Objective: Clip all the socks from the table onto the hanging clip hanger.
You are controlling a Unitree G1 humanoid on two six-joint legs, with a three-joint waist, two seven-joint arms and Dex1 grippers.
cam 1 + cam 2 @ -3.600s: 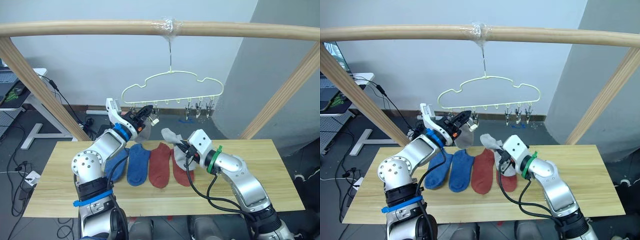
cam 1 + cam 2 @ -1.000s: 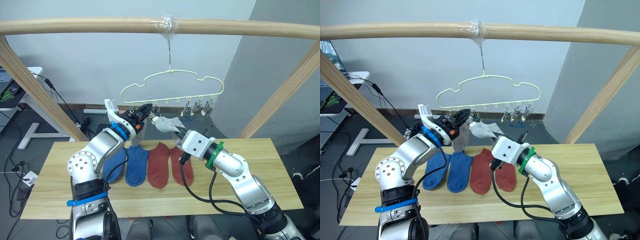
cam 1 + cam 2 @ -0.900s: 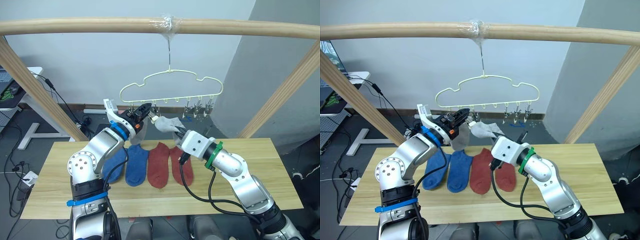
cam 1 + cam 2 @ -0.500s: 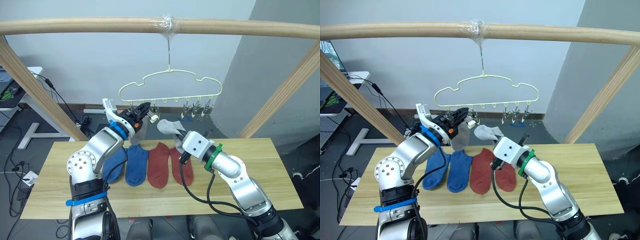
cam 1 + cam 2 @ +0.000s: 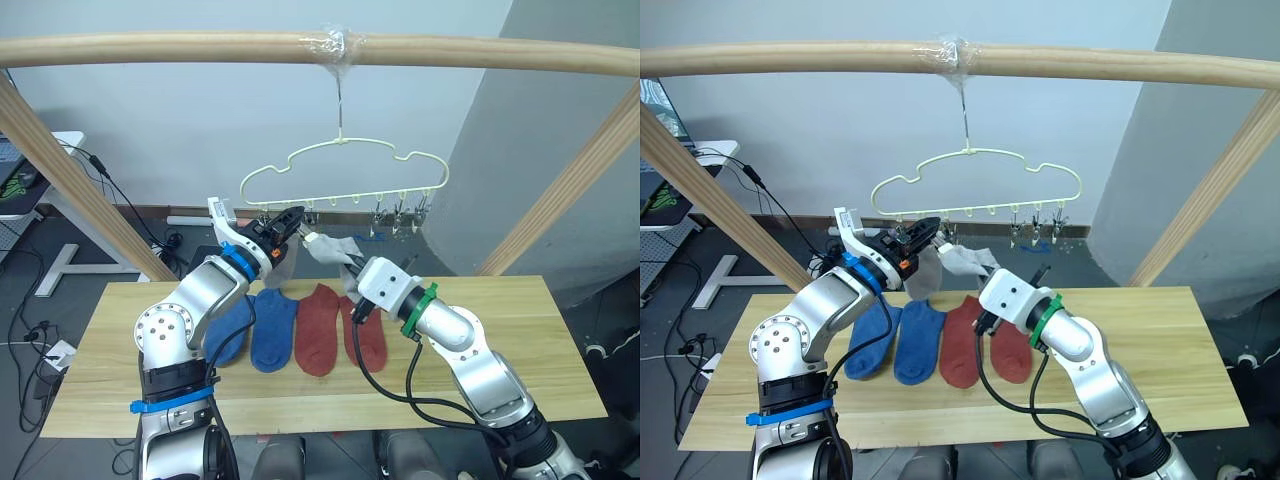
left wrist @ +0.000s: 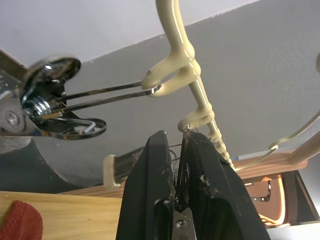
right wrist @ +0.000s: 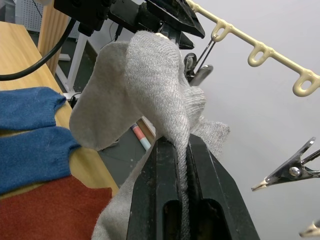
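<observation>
Sock (image 7: 150, 95), light grey, back beside left claw (image 5: 290, 222).

You had a soft, matt knit grey sock (image 7: 150, 95) pinched in the right gripper (image 7: 181, 150), whose black fingers looked like scuffed plastic. Just above it hung shiny metal clips (image 6: 55, 107) on the glossy cream-coated hanger (image 5: 345, 170); below lay pale, smooth wood table (image 5: 560, 340).

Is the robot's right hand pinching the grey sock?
Touching. In the right wrist view the right gripper has its two black fingers shut on the grey sock, whose fabric runs down between them.
</observation>
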